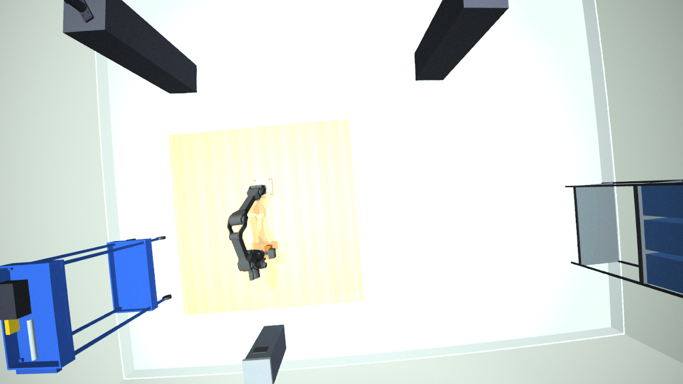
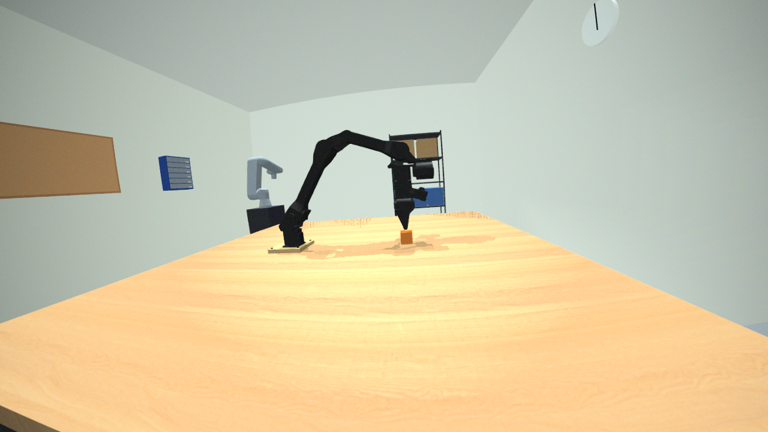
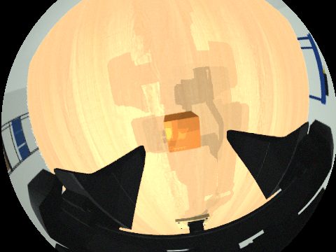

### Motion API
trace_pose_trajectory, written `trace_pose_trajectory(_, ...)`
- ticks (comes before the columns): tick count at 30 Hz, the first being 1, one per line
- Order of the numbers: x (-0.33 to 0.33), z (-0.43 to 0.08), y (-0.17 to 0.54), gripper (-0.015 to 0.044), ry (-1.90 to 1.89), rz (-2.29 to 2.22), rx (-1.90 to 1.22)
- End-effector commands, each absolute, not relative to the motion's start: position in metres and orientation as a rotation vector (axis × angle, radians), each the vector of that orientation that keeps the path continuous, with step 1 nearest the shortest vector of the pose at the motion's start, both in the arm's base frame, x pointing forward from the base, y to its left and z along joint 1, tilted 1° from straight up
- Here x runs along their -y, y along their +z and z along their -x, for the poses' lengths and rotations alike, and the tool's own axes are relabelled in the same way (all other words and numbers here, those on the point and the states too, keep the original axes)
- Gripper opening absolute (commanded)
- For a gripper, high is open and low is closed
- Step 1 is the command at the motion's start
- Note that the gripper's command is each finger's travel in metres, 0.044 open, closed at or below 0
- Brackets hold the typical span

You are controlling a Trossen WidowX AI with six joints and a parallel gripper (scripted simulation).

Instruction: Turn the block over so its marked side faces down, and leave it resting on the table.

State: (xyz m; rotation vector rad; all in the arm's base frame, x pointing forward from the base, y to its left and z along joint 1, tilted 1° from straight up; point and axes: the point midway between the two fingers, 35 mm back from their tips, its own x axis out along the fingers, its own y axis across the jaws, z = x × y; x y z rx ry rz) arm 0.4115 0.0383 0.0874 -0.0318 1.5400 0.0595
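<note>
The orange block (image 1: 268, 247) (image 2: 406, 237) (image 3: 183, 134) rests on the wooden table (image 1: 315, 214) (image 2: 375, 333) (image 3: 94, 87). In the wrist view its plain orange top and one darker side show, and no mark is visible on them. The faces turned away and the underside are hidden. My gripper (image 2: 405, 229) (image 3: 187, 142) is open and empty. It points straight down just above the block, with the block between and ahead of the spread fingertips in the wrist view. In the top view the arm's wrist partly covers the block.
The arm's base plate (image 2: 290, 247) stands on the table to the left of the block in the exterior view. A blue cart (image 1: 133, 277) stands on the floor beside the table. The arm's shadow falls around the block.
</note>
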Motion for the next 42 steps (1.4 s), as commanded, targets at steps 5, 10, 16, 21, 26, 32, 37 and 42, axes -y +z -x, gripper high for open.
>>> trace_pose_trajectory(5, -0.039, -0.412, 0.074, 0.044, 0.067, 0.031, -1.541)
trace_pose_trajectory(10, -0.04, -0.412, 0.066, 0.044, 0.067, 0.031, -1.541)
trace_pose_trajectory(16, -0.04, -0.412, 0.056, 0.044, 0.067, 0.031, -1.541)
trace_pose_trajectory(21, -0.04, -0.412, 0.054, 0.0387, 0.067, 0.031, -1.541)
trace_pose_trajectory(26, -0.04, -0.412, 0.054, 0.0256, 0.067, 0.031, -1.541)
trace_pose_trajectory(32, -0.04, -0.412, 0.054, 0.0158, 0.067, 0.031, -1.541)
trace_pose_trajectory(37, -0.04, -0.412, 0.054, 0.0124, 0.067, 0.031, -1.541)
trace_pose_trajectory(42, -0.04, -0.412, 0.054, 0.0091, 0.067, 0.031, -1.541)
